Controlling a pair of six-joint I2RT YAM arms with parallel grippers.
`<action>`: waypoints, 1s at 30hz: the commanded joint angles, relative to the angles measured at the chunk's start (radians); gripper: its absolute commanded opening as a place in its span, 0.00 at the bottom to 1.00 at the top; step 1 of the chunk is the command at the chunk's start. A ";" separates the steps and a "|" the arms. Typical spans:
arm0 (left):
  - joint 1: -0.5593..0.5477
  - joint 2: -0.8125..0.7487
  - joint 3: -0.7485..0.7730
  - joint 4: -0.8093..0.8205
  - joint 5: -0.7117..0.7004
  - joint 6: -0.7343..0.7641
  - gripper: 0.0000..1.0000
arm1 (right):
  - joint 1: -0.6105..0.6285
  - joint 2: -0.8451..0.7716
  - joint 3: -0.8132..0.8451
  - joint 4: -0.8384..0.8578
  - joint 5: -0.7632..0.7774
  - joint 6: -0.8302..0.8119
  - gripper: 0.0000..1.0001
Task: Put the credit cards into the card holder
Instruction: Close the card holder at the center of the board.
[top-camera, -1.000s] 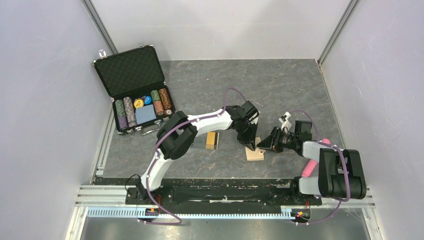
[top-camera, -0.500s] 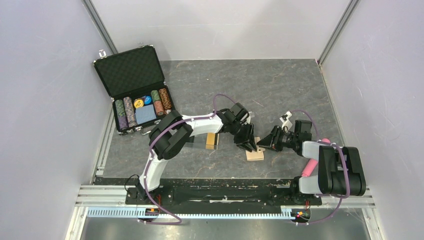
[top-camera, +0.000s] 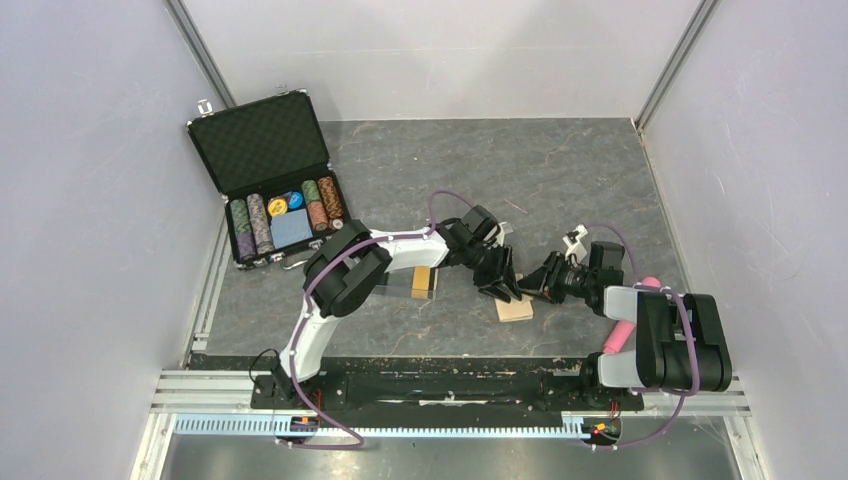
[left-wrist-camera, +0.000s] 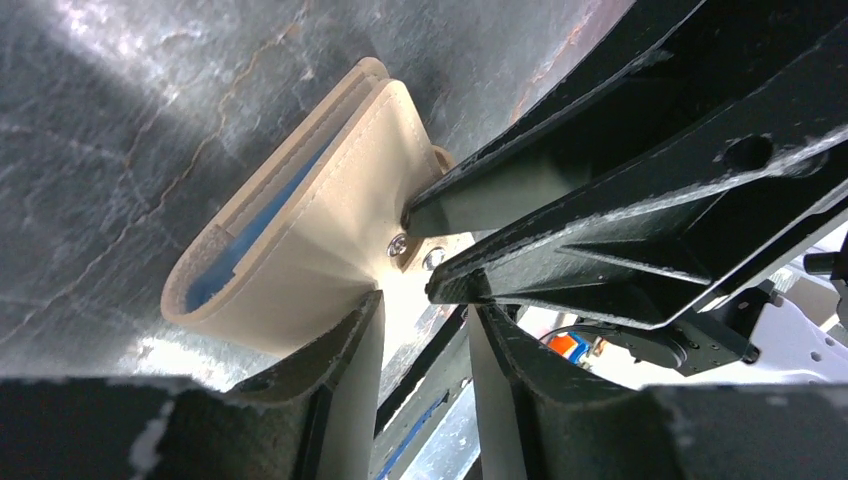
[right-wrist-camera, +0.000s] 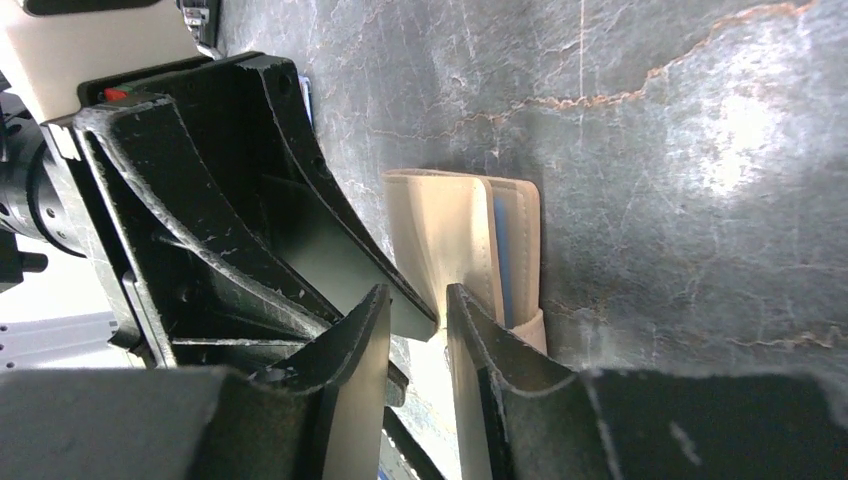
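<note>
The tan card holder (top-camera: 516, 311) lies near the table's front, between my two grippers. In the left wrist view it (left-wrist-camera: 300, 230) gapes open and shows its blue lining. My left gripper (top-camera: 504, 292) (left-wrist-camera: 425, 300) is open and empty, one fingertip against the holder's lower edge. My right gripper (top-camera: 533, 289) (right-wrist-camera: 418, 295) is closed narrowly on the holder's snap tab (left-wrist-camera: 412, 250). The holder also shows in the right wrist view (right-wrist-camera: 450, 235). The gold-orange card (top-camera: 423, 279) lies flat to the left, with the black card (top-camera: 436, 283) against its right side.
An open black foam-lined case (top-camera: 258, 140) with poker chips (top-camera: 285, 215) stands at the back left. A pink object (top-camera: 627, 326) lies by the right arm. White walls close in both sides. The left fingers (right-wrist-camera: 250, 200) crowd the right wrist view.
My left gripper has turned a little at the card holder. The holder has shifted slightly right and nearer. My right gripper has stayed at the holder.
</note>
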 joint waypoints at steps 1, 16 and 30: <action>-0.001 0.036 0.024 0.106 0.022 -0.062 0.40 | 0.004 -0.006 -0.016 0.060 -0.002 0.036 0.29; 0.002 0.024 0.051 0.027 -0.022 -0.005 0.32 | -0.005 -0.108 0.080 -0.119 0.093 -0.067 0.33; 0.009 0.027 0.008 0.266 0.054 -0.107 0.12 | -0.047 -0.161 0.091 -0.266 0.142 -0.184 0.31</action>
